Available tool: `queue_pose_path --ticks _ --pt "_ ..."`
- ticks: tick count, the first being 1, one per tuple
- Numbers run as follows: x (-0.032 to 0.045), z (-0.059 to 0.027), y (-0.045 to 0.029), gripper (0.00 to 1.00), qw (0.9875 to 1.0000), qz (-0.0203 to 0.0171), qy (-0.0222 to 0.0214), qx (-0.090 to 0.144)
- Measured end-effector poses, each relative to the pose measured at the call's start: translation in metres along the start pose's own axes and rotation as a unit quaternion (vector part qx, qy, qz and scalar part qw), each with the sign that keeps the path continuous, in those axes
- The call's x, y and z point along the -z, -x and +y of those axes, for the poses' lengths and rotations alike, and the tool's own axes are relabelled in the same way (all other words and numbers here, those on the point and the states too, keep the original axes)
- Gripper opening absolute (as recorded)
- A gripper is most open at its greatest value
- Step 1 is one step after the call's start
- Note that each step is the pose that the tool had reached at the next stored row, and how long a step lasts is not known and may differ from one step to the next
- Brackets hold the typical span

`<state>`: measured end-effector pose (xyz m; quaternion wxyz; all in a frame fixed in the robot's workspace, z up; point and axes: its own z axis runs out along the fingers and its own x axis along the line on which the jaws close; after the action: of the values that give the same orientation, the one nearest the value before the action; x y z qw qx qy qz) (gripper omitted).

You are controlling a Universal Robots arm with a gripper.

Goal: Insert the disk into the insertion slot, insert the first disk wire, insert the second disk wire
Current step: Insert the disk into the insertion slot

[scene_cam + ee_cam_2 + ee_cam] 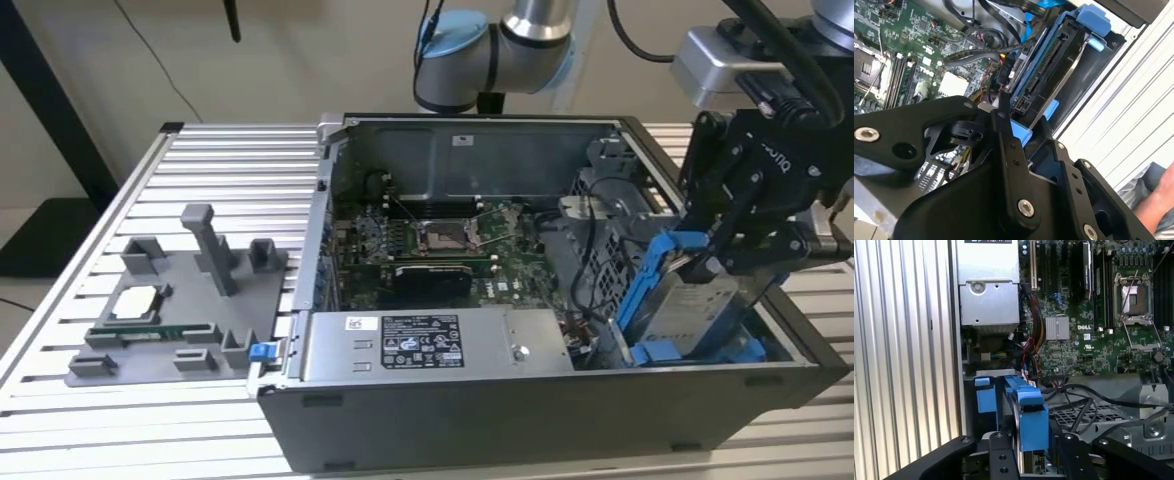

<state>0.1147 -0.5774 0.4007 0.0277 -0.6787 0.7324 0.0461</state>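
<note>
In the computer case (534, 400), the fingers (997, 452) clamp the disk (703, 300)

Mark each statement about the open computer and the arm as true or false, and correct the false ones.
1. The computer case is open, and its motherboard shows. True.
2. The gripper is shut on the disk. True.
3. The disk lies flat outside the case. False: it is tilted, with its lower end inside the case at the exterior view's right.
4. The grey fixture stands on the exterior view's right of the case. False: it stands on the exterior view's left.
</note>
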Motion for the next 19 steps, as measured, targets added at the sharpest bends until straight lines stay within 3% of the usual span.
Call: queue_pose_path --ticks 3,5,7,10,12,19 --pt "0.0022 0.0000 0.0001 1.00 1.0000 -0.0007 0.0001 0.000" --pt "0.0031 0.0000 0.0003 1.00 1.0000 -0.0033 0.0000 0.000" --pt "0.0030 0.0001 0.0003 1.00 0.9999 -0.0094 -0.0059 0.001" --pt "0.0029 0.0001 0.0008 1.00 0.9997 -0.0162 -0.0191 0.003" --pt "0.0020 0.0001 0.0009 1.00 0.9995 -0.0176 -0.0261 0.003" --pt "-0.0057 0.0002 0.0050 1.00 0.9991 -0.0189 -0.0369 0.006"
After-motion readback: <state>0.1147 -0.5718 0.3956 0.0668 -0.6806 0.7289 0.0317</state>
